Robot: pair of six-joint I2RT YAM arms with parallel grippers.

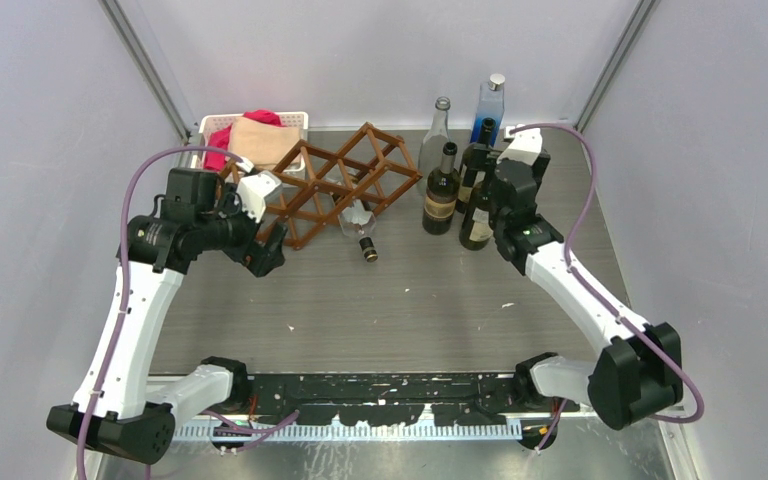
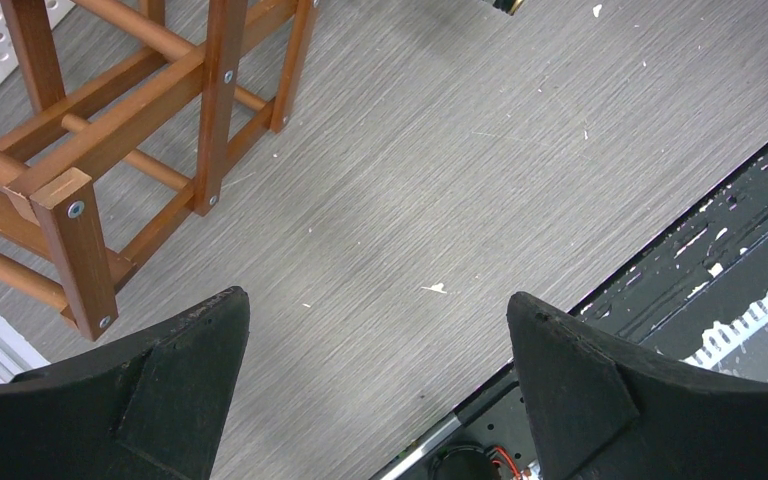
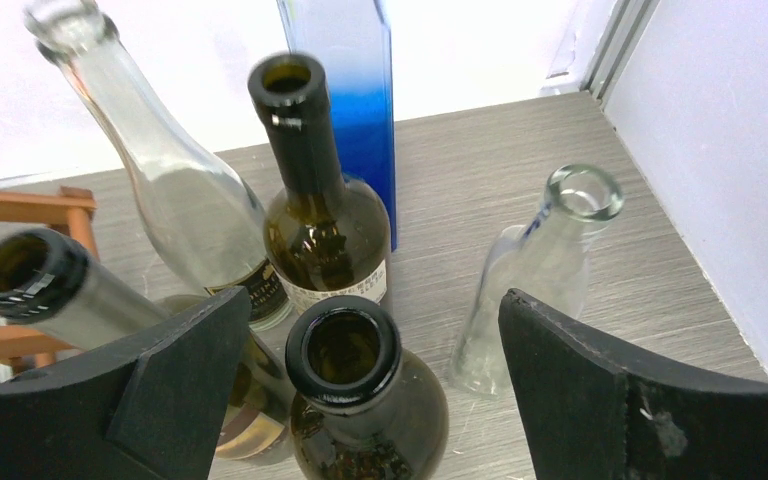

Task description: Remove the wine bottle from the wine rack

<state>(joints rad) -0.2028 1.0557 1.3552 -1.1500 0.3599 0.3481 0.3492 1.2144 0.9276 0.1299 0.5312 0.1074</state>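
Note:
The brown wooden wine rack [image 1: 335, 180] stands at the back centre of the table. A clear glass wine bottle [image 1: 359, 220] lies in one of its lower cells, its neck sticking out toward the front. My left gripper [image 1: 269, 252] is open and empty just in front of the rack's left end. In the left wrist view the rack [image 2: 110, 130] is at the upper left, with the open gripper [image 2: 375, 330] over bare table. My right gripper [image 1: 500, 166] is open above the standing bottles. A dark bottle's mouth [image 3: 345, 355] sits between its jaws [image 3: 375, 345], untouched.
Several bottles stand right of the rack: a tall clear one [image 3: 160, 170], three dark ones [image 3: 310, 180], a blue one [image 3: 350, 90] and a small clear one [image 3: 550, 260]. A white basket [image 1: 206, 128] with cloths stands at the back left. Walls enclose the table on three sides.

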